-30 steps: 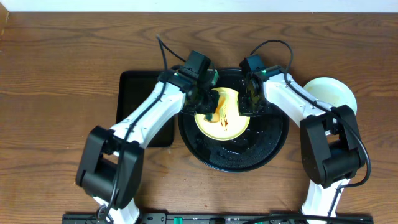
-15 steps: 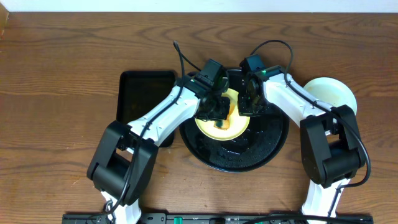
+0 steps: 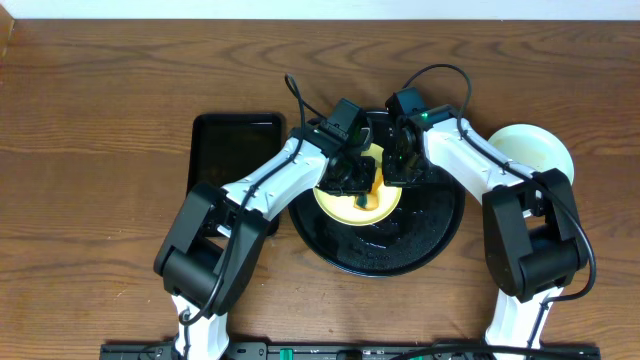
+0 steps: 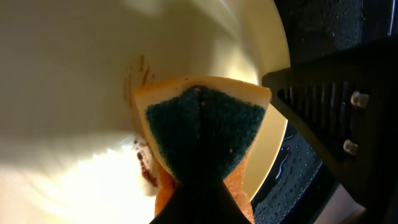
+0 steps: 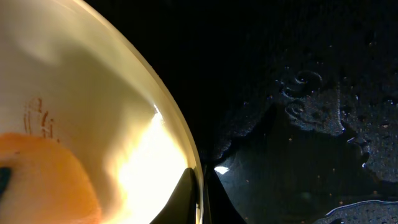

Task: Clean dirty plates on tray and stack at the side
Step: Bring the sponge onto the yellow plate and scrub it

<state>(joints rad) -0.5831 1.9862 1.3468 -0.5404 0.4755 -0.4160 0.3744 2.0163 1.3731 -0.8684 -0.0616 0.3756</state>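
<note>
Brown smears [image 4: 144, 167] beside sponge [image 4: 202, 127] on plate [image 4: 74, 74], left wrist view, hidden overhead

Two plates in sight from overhead: one pale yellow plate [image 3: 352, 207] and one paler round plate [image 3: 535, 150] off to the right on the single worktop [image 3: 100, 120], with no telling whether more lie beneath it. Two black trays: one large round tray [image 3: 400, 250] and one smaller rectangular tray [image 3: 230, 150]. One sponge [image 4: 199, 121], orange with a dark green face, plus two white arms, the left arm [image 3: 262, 185] and the right arm [image 3: 470, 150], each ending in one gripper, so two in all: left gripper [image 3: 355, 180] and right gripper [image 3: 395, 170].
</note>
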